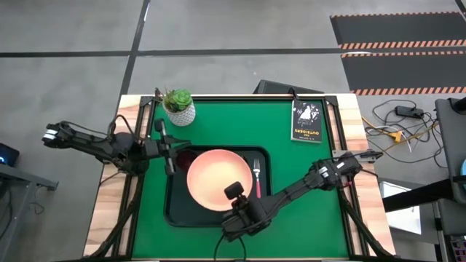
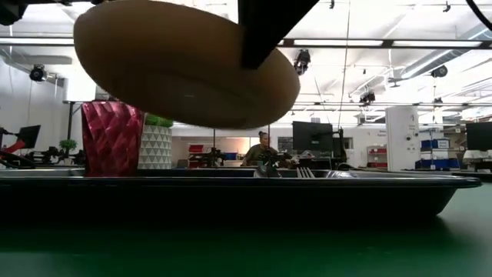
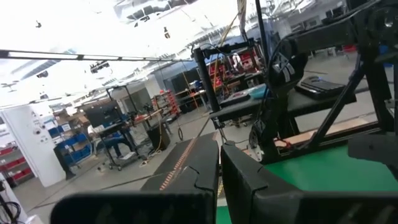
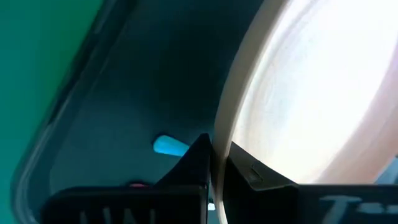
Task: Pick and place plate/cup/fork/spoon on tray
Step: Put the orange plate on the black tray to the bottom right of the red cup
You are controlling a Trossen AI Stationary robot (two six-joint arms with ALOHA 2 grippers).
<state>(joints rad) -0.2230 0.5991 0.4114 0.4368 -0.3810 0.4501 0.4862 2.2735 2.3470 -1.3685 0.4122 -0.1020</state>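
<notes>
The salmon-pink plate (image 1: 218, 178) is held tilted above the dark tray (image 1: 175, 211) by my right gripper (image 1: 234, 192), which is shut on the plate's near rim. The dark red cup (image 2: 112, 138) stands upright on the tray's far left part. The pink-handled fork (image 1: 256, 177) lies on the tray's floor to the right of the plate. The tip of the spoon's teal handle (image 4: 169, 146) shows on the tray floor in the right wrist view; the rest is hidden. My left gripper (image 1: 173, 151) is shut and empty, above the tray's far left corner near the cup. My right gripper pinches the plate's rim (image 4: 219, 140) at its near edge between the two fingers, one finger (image 4: 193, 162) under the plate and one (image 4: 249, 165) on its upper face. It comes from the table's right side. The plate is lifted clear of the tray, tilted.
A white pot with a green plant (image 1: 178, 107) stands on the green mat beyond the tray's far left corner. A small black book (image 1: 306, 121) lies at the far right. Bare green mat lies to the right of the tray. A person (image 2: 261, 150) sits far off in the room.
</notes>
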